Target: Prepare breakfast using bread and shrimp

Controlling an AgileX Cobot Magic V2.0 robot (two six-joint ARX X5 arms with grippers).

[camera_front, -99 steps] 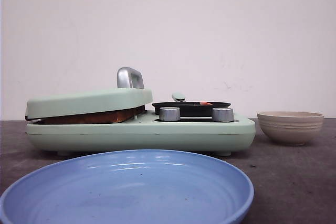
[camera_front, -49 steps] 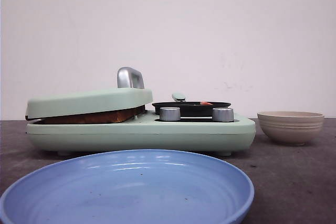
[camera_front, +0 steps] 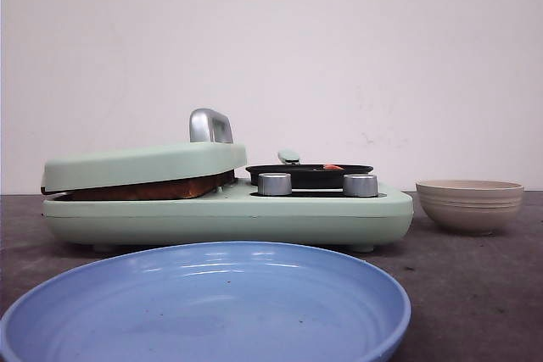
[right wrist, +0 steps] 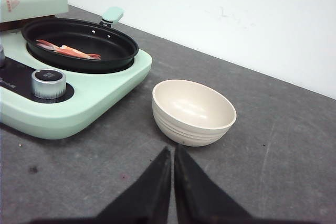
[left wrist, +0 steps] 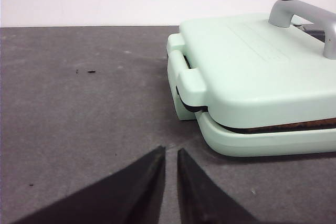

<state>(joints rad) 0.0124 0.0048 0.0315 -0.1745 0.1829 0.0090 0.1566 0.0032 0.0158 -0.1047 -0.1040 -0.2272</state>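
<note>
Bread (camera_front: 153, 188) sits clamped under the sandwich press lid (camera_front: 140, 164) at centre left of the front view, and shrimp (right wrist: 68, 51) lies in the black pan (right wrist: 79, 43). Cooking looks underway; plating onto the blue plate (camera_front: 204, 307) seems left. Left gripper (left wrist: 170, 156) and right gripper (right wrist: 172, 156) both hang nearly closed, empty.

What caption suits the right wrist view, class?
Shrimp in the black pan on a mint cooker, empty beige bowl beside it.

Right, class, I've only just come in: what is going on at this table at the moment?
Nothing is being handled. Both grippers, left and right, hover nearly closed and empty above the table. The bread sits under the breakfast maker's lid, the shrimp lies in the black pan. The beige bowl and blue plate are empty.
</note>
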